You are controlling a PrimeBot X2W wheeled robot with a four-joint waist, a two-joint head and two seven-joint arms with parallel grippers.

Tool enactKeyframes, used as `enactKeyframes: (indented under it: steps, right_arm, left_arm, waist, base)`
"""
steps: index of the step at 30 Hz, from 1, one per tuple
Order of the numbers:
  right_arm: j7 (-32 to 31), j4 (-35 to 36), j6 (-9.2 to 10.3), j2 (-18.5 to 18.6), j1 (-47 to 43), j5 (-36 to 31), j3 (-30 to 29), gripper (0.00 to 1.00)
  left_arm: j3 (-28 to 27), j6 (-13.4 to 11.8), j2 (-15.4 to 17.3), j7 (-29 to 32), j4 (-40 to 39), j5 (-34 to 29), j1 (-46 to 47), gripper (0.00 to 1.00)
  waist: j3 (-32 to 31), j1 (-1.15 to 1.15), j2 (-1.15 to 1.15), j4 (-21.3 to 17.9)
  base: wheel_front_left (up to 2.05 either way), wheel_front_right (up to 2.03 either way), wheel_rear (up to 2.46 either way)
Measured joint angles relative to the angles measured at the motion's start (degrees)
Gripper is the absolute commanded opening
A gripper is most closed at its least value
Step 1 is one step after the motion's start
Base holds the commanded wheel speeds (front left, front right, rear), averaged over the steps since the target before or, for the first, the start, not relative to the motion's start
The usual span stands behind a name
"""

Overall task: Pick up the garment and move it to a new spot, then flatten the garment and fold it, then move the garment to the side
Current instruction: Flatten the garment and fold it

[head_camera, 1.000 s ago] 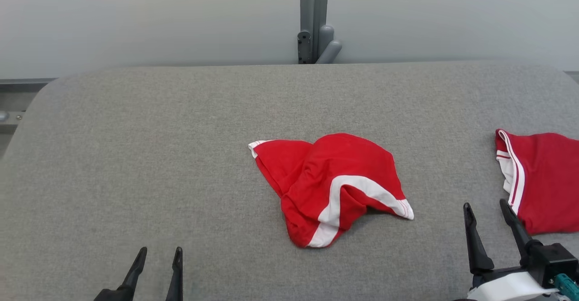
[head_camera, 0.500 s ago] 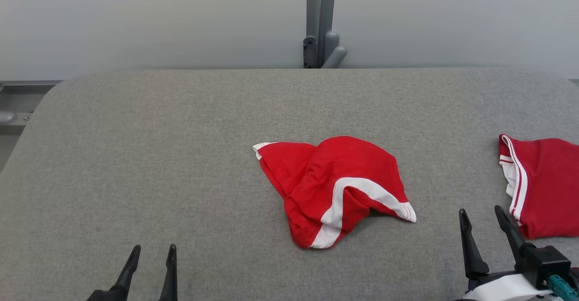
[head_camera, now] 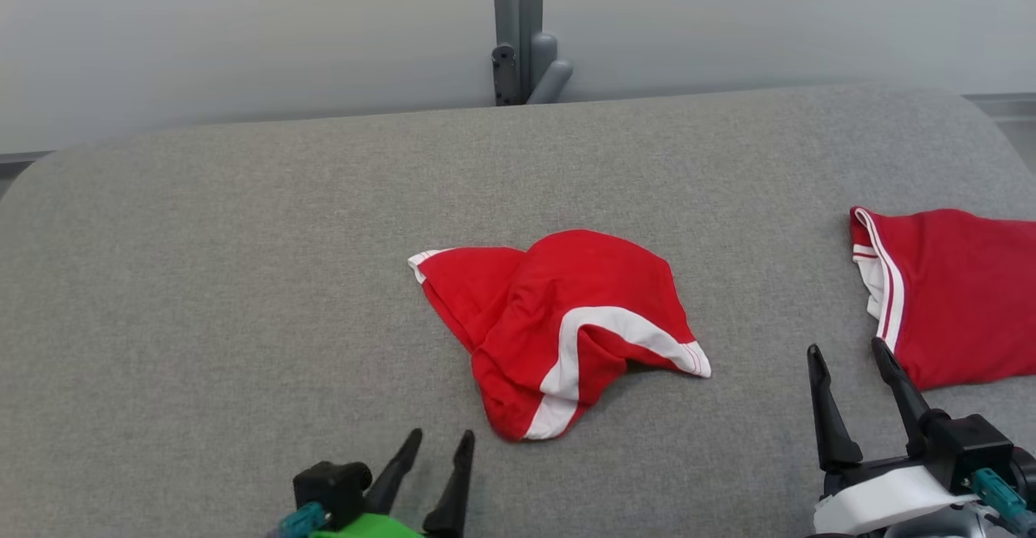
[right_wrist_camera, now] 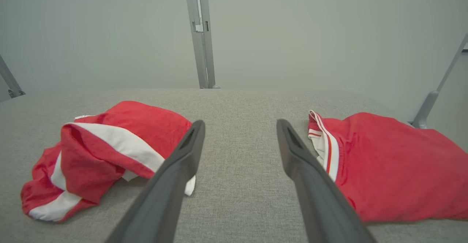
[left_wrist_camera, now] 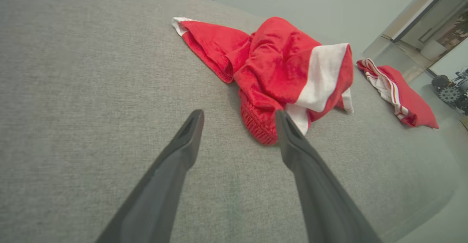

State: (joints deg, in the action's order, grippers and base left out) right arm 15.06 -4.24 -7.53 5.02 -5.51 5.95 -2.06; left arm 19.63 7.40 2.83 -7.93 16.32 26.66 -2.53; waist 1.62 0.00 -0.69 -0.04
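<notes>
The left claw (head_camera: 443,438) is hovering at about 7 o'clock from the garment (head_camera: 558,319). Its jaws are standing wide with nothing between them, and it is pointing toward 1 o'clock at the crumpled near hem. The garment, red with a white band, is lying in a heap near the middle of the grey table (head_camera: 202,279), with one flap reaching out to 10 o'clock and a white-edged corner to 4 o'clock.

The pick-up is looking like the step in hand, and the left claw is sitting closest. In its wrist view the ribbed red edge (left_wrist_camera: 259,126) is bunching up just ahead of the fingertips, so that is the place to be aiming for: coming in low, straddling the raised ridge, and closing on one thick fold rather than scraping the table.

The right claw (head_camera: 845,348) is hovering at 4 o'clock, equally wide and empty, between the garment and a second red garment (head_camera: 955,287) lying at 3 o'clock. It should be staying off that one.
</notes>
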Motion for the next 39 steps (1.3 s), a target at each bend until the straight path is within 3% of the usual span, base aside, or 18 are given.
enactKeyframes:
  steps: [3,8,14,23,24,25,27,28,29,31,35,39]
  right_arm:
    - [0.0,-0.2,0.00,-0.2,0.6,0.2,0.6,1.00]
    - [0.0,-0.7,0.00,-0.1,1.6,0.4,1.3,1.00]
    - [0.0,-0.7,0.00,0.0,2.3,0.5,0.5,1.00]
    - [0.0,-1.0,0.00,0.0,2.2,0.5,0.5,1.00]
    - [0.0,-1.1,0.00,0.0,2.2,0.5,0.5,1.00]
    - [0.0,-1.1,0.00,0.0,2.3,0.5,0.5,1.00]
    - [0.0,-1.1,0.00,0.0,2.3,0.5,0.7,1.00]
    - [0.0,-1.1,0.00,-0.1,2.3,0.5,0.7,1.00]
    - [0.0,-1.1,0.00,-0.1,2.3,0.5,0.7,1.00]
    - [0.0,-1.0,0.00,0.0,2.3,0.5,0.7,1.00]
    - [0.0,-1.1,0.00,0.3,1.6,0.6,0.1,1.00]
    - [0.0,-1.2,0.00,0.3,0.2,0.6,-0.4,1.00]
  left_arm:
    - [4.9,0.0,0.0,2.5,3.2,6.6,3.1,1.00]
    - [10.3,-0.1,0.0,3.9,9.8,10.6,7.7,1.00]
    - [12.1,-1.7,0.0,2.0,14.6,16.5,10.1,1.00]
    - [15.3,-1.3,-0.1,-0.6,20.7,25.8,14.6,1.00]
    - [16.2,-1.0,-0.1,-1.4,21.8,27.1,15.4,0.96]
    - [16.7,-0.9,-0.1,-1.8,22.4,27.3,15.9,0.41]
    - [17.6,-0.8,-0.1,-2.5,23.3,27.6,17.1,0.09]
    - [17.7,-0.8,-0.1,-2.7,23.8,27.1,17.7,0.09]
    - [17.8,-1.1,0.1,-2.6,24.1,26.9,18.3,0.00]
    - [19.4,-1.6,1.9,-0.4,23.6,25.3,19.5,0.00]
    - [21.0,-2.7,9.1,5.1,16.6,22.2,21.3,0.00]
    - [21.5,-5.6,18.2,12.5,3.6,19.4,22.2,0.00]
  waist:
    - [0.9,0.00,0.00,-1.4]
    - [2.4,0.00,0.00,-4.0]
    - [3.5,0.00,0.00,-6.6]
    - [4.6,0.00,0.00,-8.4]
    - [4.5,0.00,0.00,-8.4]
    - [4.4,0.00,0.00,-8.4]
    - [4.3,0.00,0.00,-8.4]
    - [4.2,0.00,0.00,-8.5]
    - [4.0,0.00,0.00,-8.5]
    - [3.8,0.00,0.00,-8.7]
    - [3.0,0.00,0.00,-8.5]
    - [2.2,0.00,0.00,-8.1]
  base:
    - [0.00,0.00,0.00]
    - [0.00,0.00,0.00]
    - [0.00,0.00,0.00]
    - [0.00,0.00,0.00]
    - [0.00,0.00,0.00]
    - [0.00,0.00,0.00]
    - [0.00,0.00,0.00]
    - [0.00,0.00,0.00]
    - [0.00,0.00,0.00]
    - [0.00,0.00,0.00]
    - [0.00,0.00,0.00]
    - [0.00,0.00,0.00]
